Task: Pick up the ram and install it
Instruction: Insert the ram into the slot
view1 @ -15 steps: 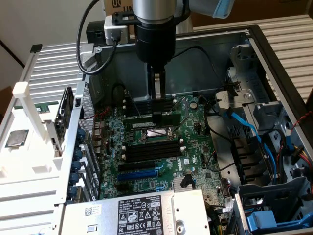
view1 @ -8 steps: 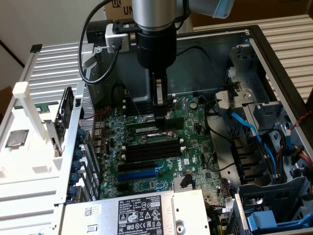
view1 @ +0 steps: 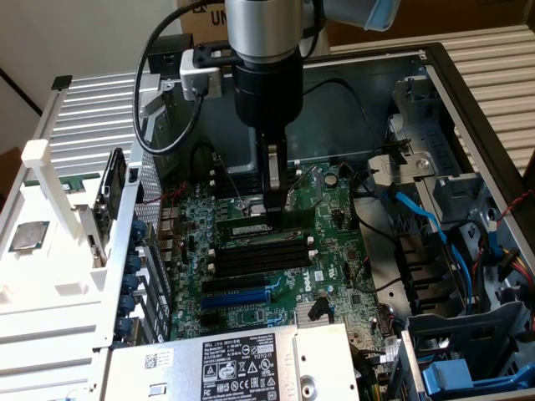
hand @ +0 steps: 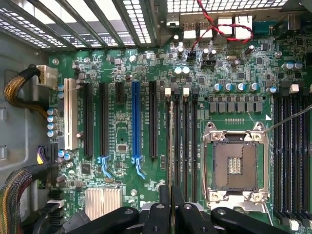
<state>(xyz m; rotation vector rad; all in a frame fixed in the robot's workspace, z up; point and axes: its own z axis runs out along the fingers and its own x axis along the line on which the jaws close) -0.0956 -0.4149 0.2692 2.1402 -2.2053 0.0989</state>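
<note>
The ram, a thin dark-green stick with a pale label strip, is held on edge above the black memory slots near the board's middle. My gripper reaches straight down from above and is shut on the ram near its middle. In the wrist view the ram is seen edge-on as a thin line running over one slot of the bank, with my gripper pinching it near its middle. The ram is not yet down in the slot.
A bare CPU socket lies beside the slots, and a second bank of slots beyond it. The blue expansion slot, a power supply, blue cables and the metal case walls surround the board.
</note>
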